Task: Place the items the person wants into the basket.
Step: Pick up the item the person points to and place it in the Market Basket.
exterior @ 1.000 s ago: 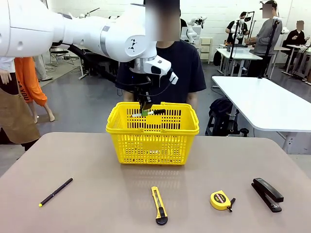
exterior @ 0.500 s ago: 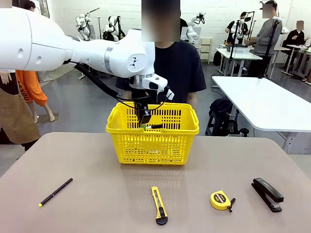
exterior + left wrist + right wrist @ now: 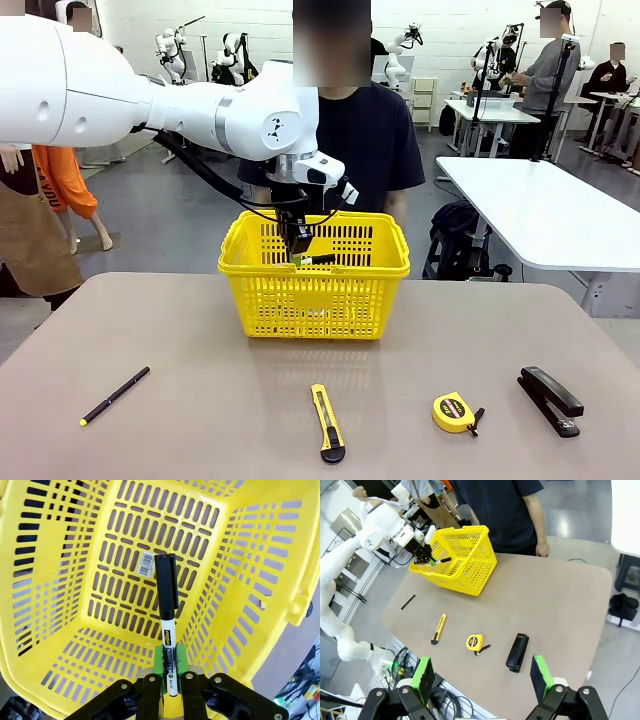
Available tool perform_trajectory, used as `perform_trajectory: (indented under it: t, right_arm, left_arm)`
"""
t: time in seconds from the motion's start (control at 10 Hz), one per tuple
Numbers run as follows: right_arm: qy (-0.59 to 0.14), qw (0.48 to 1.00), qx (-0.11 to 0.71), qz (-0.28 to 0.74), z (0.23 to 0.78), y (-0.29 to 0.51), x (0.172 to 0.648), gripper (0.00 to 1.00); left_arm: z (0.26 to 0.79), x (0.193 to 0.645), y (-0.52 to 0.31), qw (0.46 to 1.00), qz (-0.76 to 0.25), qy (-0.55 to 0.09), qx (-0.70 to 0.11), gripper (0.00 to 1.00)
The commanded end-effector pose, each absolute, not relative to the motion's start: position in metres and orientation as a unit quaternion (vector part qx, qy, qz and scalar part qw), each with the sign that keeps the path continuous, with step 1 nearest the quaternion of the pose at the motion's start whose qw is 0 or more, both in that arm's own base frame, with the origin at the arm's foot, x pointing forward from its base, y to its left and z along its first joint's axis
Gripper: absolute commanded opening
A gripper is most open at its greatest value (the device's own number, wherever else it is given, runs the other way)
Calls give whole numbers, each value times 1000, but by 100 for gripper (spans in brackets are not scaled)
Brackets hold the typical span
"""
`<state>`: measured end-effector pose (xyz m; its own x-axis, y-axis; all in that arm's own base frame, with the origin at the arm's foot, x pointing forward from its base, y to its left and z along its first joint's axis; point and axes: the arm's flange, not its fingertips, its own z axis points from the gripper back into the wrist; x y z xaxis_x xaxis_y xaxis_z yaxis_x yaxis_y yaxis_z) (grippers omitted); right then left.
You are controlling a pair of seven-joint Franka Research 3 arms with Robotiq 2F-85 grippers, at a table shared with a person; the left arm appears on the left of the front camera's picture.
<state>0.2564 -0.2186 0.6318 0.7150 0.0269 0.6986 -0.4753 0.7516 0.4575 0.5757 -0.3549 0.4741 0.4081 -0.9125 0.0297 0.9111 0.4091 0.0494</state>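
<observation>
Left gripper [image 3: 170, 661], clamped on the white marker [image 3: 167, 625], now hangs lower inside the yellow basket [image 3: 315, 270]; release is due, right gripper [image 3: 482, 676] stands open

Basket [image 3: 240, 510] walls ring marker [image 3: 167, 605]; floor seemingly open.

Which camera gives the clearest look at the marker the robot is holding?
The left wrist view: the marker sits large at centre, print visible, clamped in the left gripper over the basket. The front and right wrist views show it as a small dark sliver.
</observation>
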Motion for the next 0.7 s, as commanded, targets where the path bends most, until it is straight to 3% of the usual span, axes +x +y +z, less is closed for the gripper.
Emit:
perform_trajectory:
  t: [0.0, 0.1, 0.2, 0.3, 0.4, 0.6]
  right_arm:
    - [-354, 862, 330, 150, 632, -219, 258, 100]
    - [-354, 862, 330, 150, 632, -219, 258, 100]
    - [-354, 862, 330, 150, 632, -219, 258, 100]
    - [-354, 862, 330, 150, 632, -219, 258, 100]
    - [-354, 862, 330, 150, 632, -219, 258, 100]
    - [-354, 862, 330, 150, 632, -219, 258, 100]
  left_arm:
    - [474, 579, -355, 857, -514, -40, 17, 11]
    - [474, 580, -355, 860, -509, -39, 16, 33]
    - [474, 580, -355, 861, -508, -38, 15, 71]
    - [474, 581, -356, 861, -507, -40, 15, 93]
    - [474, 581, -355, 861, -507, -40, 16, 100]
    - [474, 582, -354, 862, -505, -40, 17, 100]
